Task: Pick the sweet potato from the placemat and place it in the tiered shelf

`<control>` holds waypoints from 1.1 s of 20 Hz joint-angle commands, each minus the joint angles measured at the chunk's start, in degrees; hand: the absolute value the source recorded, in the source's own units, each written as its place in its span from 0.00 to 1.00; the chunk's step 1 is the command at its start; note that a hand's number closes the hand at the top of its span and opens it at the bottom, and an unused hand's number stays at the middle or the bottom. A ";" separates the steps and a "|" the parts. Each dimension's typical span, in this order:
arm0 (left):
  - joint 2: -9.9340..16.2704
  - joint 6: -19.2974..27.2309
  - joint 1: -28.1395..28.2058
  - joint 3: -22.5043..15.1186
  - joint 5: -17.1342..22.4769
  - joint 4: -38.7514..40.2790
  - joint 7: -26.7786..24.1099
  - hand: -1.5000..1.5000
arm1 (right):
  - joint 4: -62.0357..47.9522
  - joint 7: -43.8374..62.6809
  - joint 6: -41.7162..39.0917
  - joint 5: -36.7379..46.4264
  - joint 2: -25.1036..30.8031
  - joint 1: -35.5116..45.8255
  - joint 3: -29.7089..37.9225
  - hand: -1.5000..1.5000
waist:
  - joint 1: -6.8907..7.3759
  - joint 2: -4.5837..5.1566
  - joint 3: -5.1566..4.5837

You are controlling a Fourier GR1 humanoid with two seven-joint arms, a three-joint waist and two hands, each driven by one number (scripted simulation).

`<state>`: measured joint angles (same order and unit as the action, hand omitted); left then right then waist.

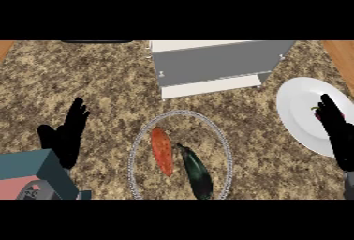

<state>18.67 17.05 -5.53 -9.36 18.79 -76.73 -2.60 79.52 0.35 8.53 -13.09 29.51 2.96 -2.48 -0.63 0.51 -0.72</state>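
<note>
An orange sweet potato [162,151] lies lengthwise on a round granite-patterned placemat [214,136] with a pale beaded rim, near the front of the counter. A dark green vegetable [196,174] lies just to its right on the same mat. The grey and white tiered shelf [214,65] stands beyond the mat at the back. My left hand [69,131] rests at the left, fingers straight and pointing up, well clear of the mat. My right hand [336,131] is at the right edge, fingers straight, lying over a white plate and holding nothing.
A white plate [301,112] sits at the right with a small dark red item [319,112] partly hidden behind my right hand. My teal and pink forearm cover [34,176] fills the lower left corner. Wooden edges show at both top corners.
</note>
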 commanded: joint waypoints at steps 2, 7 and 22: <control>1.44 -0.19 -2.27 0.16 -1.29 -1.76 0.26 0.50 | 5.80 2.94 -5.46 -0.09 -5.42 7.84 -9.24 1.00 | 2.81 -0.57 0.68; 2.07 0.11 -6.58 -1.43 -3.52 -5.09 0.98 0.50 | 5.60 7.55 1.19 11.39 -14.64 23.50 -20.66 1.00 | 6.37 -0.50 0.48; 3.85 2.40 -0.71 0.85 -3.90 -13.14 4.71 0.50 | 2.78 18.85 -34.09 -7.38 -15.58 45.40 -23.99 0.00 | 1.66 -1.06 0.62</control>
<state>22.29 19.45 -7.85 -9.05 14.86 -88.94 2.48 79.10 12.39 -19.56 -20.56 10.74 42.53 -23.64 1.69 -0.22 -0.03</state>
